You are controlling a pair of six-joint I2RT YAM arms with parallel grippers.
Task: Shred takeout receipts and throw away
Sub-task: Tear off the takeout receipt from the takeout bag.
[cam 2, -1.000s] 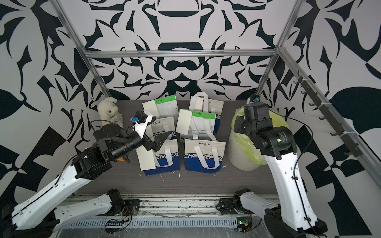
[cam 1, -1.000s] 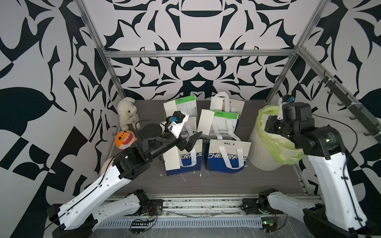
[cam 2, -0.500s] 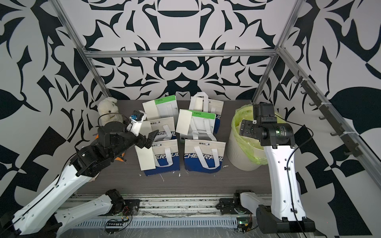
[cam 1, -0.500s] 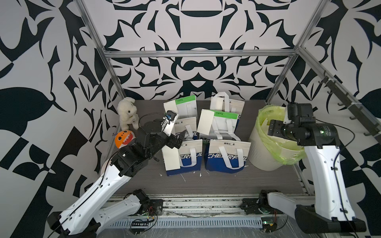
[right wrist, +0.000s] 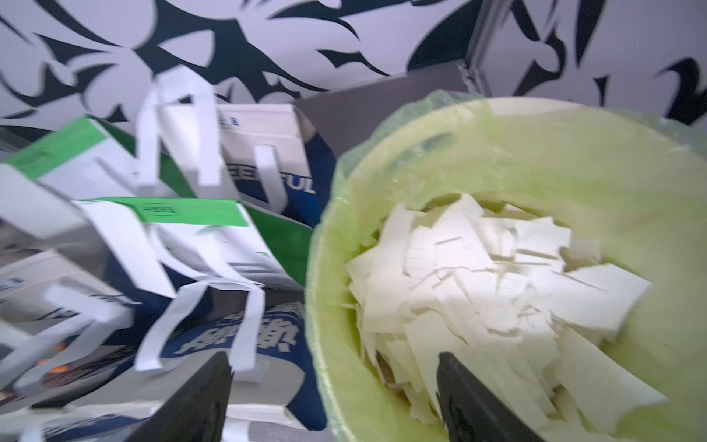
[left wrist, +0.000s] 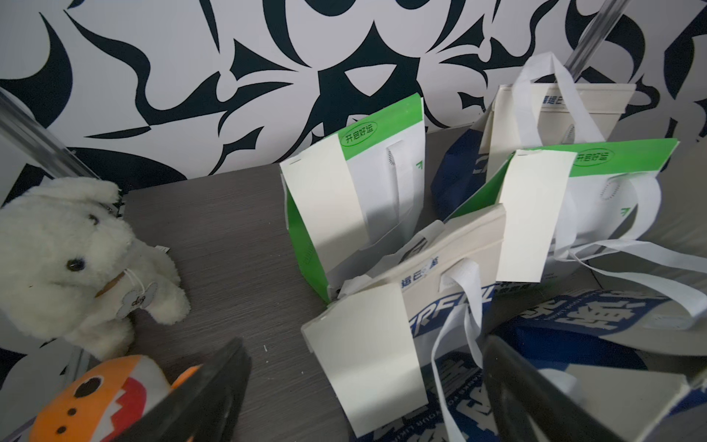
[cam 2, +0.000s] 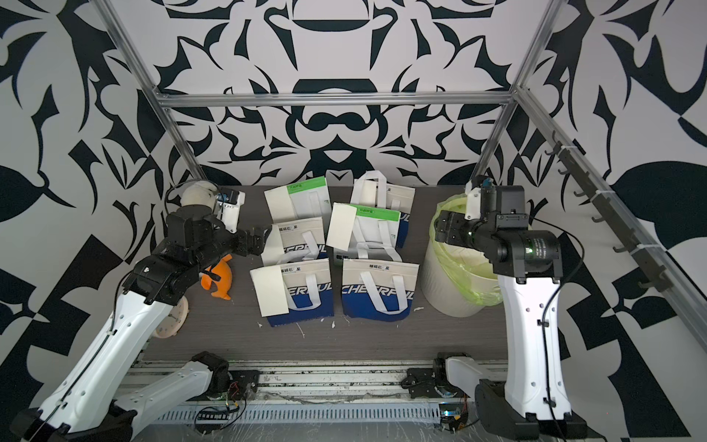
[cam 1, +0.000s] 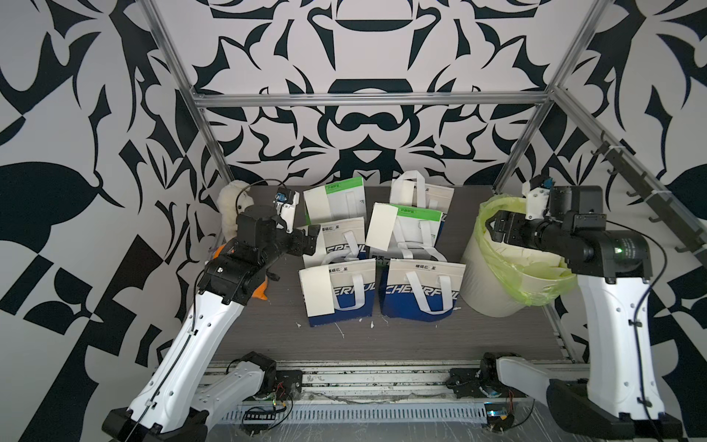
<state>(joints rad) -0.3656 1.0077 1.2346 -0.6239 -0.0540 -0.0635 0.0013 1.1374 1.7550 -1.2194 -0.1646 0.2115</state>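
Left gripper [cam 1: 311, 239]: the fingers stood spread wide and pinched nothing. It hung high at the left edge of the bag cluster.
Left gripper, nearest thing: the slip [cam 2: 273, 248] on the middle-left bag [cam 1: 340, 239] was beyond and below the tips.
Left wrist view: the two dark fingers [left wrist: 199, 398] framed that same slip, which hung flat down the bag's face.
Takeout receipts [cam 1: 317, 291]: five whole cream slips were counted in both top views, each on the front of a bag. They sat on the front-left, middle-left, middle-right, back-left and back-right bags.
Bags [cam 1: 421, 294]: there were six in two columns on the table. Four were cream and blue with white handles, and two had green tops.
Right gripper [cam 1: 501, 229]: the fingers were apart and held nothing. It was above the bin's rim, on the side facing the bags.
Right wrist view: the fingers [right wrist: 470, 398] stood open over the mouth of the bin (the bag side of this frame was blurred).
Torn pieces [right wrist: 478, 275]: a loose heap of cream strips lay inside the bin.
Bin [cam 1: 486, 291]: it was a cream tub at the right of the table, just beside the front-right bag. A green liner [cam 1: 493, 214] was folded over its rim.
Plush dog [left wrist: 69, 248]: it was white and sat in the far-left corner.
Orange toy [cam 2: 220, 277]: it lay near the dog, partly under the left arm.
Table [cam 1: 421, 344]: it had a dark grey grain, with small white flecks [cam 1: 336, 329] in front of the front bags.
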